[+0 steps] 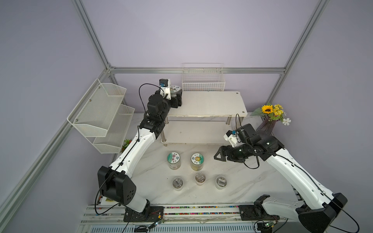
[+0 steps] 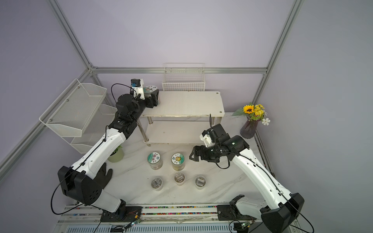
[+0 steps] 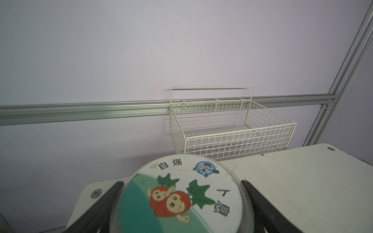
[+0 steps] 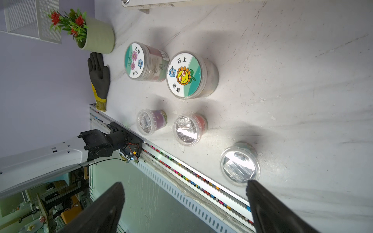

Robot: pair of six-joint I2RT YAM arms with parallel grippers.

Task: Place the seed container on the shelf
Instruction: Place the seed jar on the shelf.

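Left gripper (image 2: 151, 95) is clamped on the seed container (image 3: 181, 193), which has a radish picture on its lid, one finger on each side. Container is over the left end of the shelf's (image 1: 212, 102) top board, by the corner screw (image 3: 96, 193); can't tell whether its base touches. Right gripper (image 1: 219, 155) is spread wide, holding nothing, above the table (image 1: 242, 181) near the sunflower jar (image 1: 197, 159).

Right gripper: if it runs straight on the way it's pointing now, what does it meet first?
Most likely the sunflower-lid jar, standing just ahead of the open right gripper in both top views. Height over the lid is unclear, so it might skim past.
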